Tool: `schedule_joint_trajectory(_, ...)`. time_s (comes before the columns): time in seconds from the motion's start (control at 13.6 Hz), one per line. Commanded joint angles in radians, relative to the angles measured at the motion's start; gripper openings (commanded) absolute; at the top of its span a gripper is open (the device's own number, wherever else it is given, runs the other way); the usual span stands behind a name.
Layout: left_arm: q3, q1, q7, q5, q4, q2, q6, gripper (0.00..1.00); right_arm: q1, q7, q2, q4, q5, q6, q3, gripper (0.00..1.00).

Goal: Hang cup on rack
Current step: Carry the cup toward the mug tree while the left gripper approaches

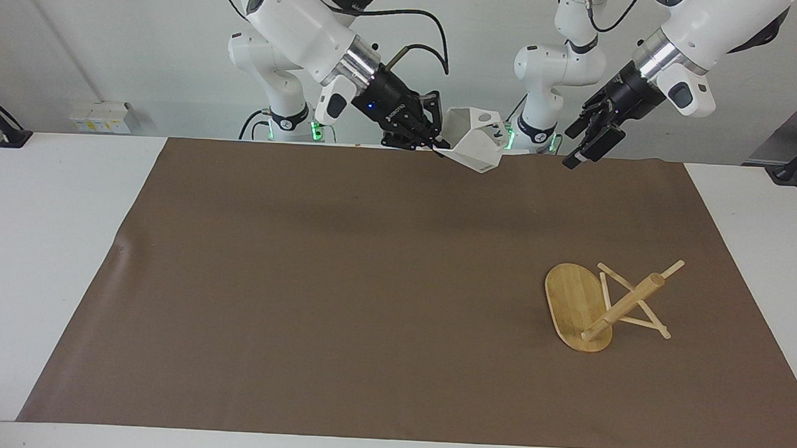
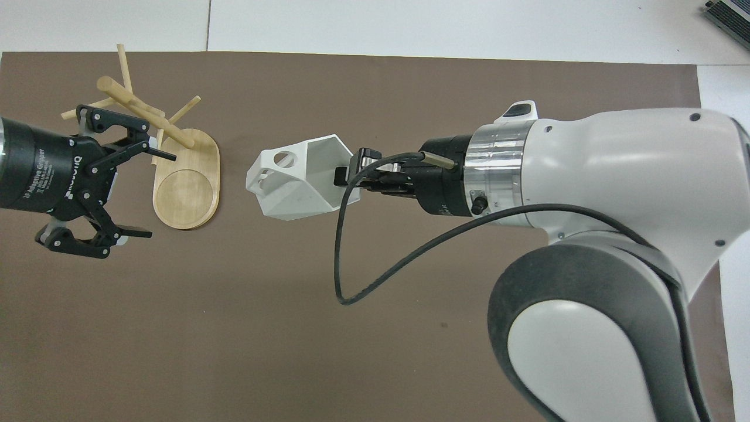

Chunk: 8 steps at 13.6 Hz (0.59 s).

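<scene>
In the facing view we find the right tool [image 1: 434, 144] raised above the robots' edge of the brown mat [image 1: 343, 288], its fingers pinched on the wall of the cup [image 1: 477, 142]; the white faceted cup hangs clear of the counter [image 1: 46, 238], tilted, its mouth upward and its pierced handle turned toward the left arm's end. We see the left tool [image 1: 590, 144] also in the air over the mat's robot-side edge, apart from the cup, its fingers spread with nothing between them. We note that the rack [image 1: 604, 305] is upright: it stands on the mat toward the left arm's end of the counter, farther from the robots than both tools, the oval base lying flat and the post rising from it with its thin pegs. In the overhead view we record the right tool [image 2: 351, 177] reaching in from the right arm's side, clamped on the rim of the cup [image 2: 293, 184], whose hexagonal mouth and handle hole are plain to see. The cup sits over open mat beside the rack [image 2: 176, 158] without touching it. The left tool [image 2: 126, 181] shows wide open, one finger overlapping the rack's pegs in this view; we cannot tell from here whether it touches them.
</scene>
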<state>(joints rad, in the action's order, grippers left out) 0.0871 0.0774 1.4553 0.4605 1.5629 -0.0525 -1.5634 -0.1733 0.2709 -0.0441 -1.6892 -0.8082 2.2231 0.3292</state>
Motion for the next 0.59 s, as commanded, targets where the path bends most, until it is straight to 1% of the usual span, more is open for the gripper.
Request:
schedule_joint_trajectory(0.0,0.014,0.009,0.127,0.036,0.025,-0.013,-0.004,1.00,-0.031,0.013,0.043,-0.060,-0.032,0.067,0.002,0.00)
schedule_joint_trajectory(0.29,0.037,0.010,0.244,0.066,0.028,-0.012,0.012,1.00,-0.032,0.011,0.039,-0.058,-0.040,0.075,0.002,0.00)
schedule_joint_trajectory(0.51,0.046,0.009,0.293,0.104,0.063,-0.024,-0.003,1.00,-0.032,0.011,0.039,-0.058,-0.045,0.081,0.002,0.00)
